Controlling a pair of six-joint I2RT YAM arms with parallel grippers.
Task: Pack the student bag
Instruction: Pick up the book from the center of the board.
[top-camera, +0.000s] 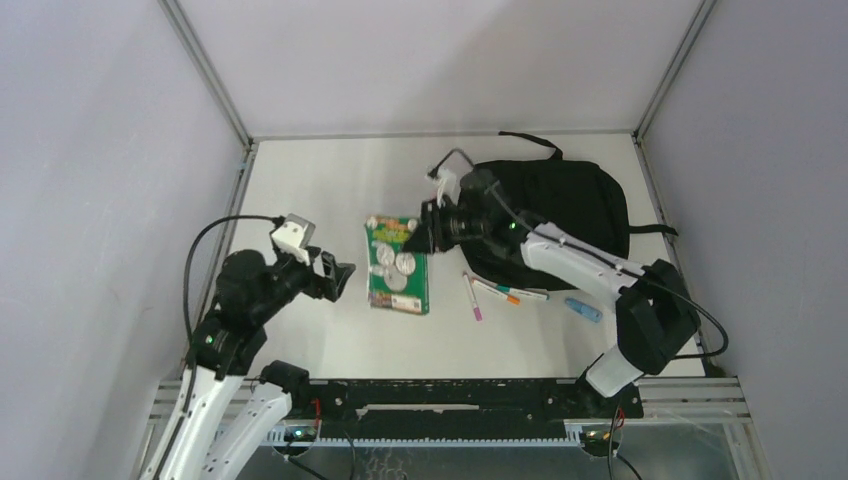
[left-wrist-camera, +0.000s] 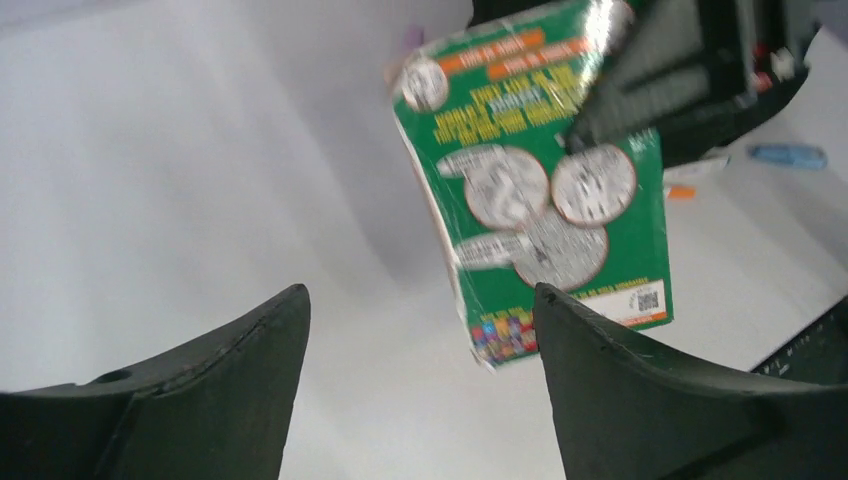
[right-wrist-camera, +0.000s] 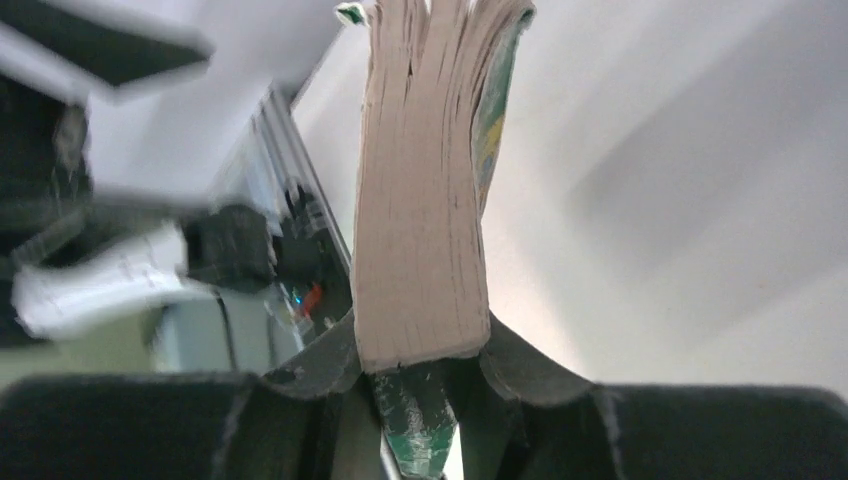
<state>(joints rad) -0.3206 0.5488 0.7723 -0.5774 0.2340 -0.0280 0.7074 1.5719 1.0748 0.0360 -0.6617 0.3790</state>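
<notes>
right arm is stretched out long from its base at the near right corner, elbow low by the table edge, forearm running up and left across the front of the bag (top-camera: 570, 200). the right gripper (top-camera: 418, 236) ends up about mid-table and it's clamped on the far right corner of a green book (top-camera: 397, 268). in the wrist view the page block is pinched right between the two fingers, so that's a solid grasp. can't tell if the near end of the book is off the table (top-camera: 300, 190) or resting on it.

left arm is folded up over the left side, wrist pointing right. the left gripper (top-camera: 338, 275) is spread wide with nothing in it, just beside the book's left edge but not touching.

the bag sits flat at the back right, close to the back and right walls, one strap trailing off toward the right wall. a few pens (top-camera: 500, 292) lie just in front of it, between the book and the right arm's elbow, with a small blue thing (top-camera: 583, 309) next to them.

open room is mostly the back left and the near strip in front of the book. the right side is crowded with arm, bag and pens.
</notes>
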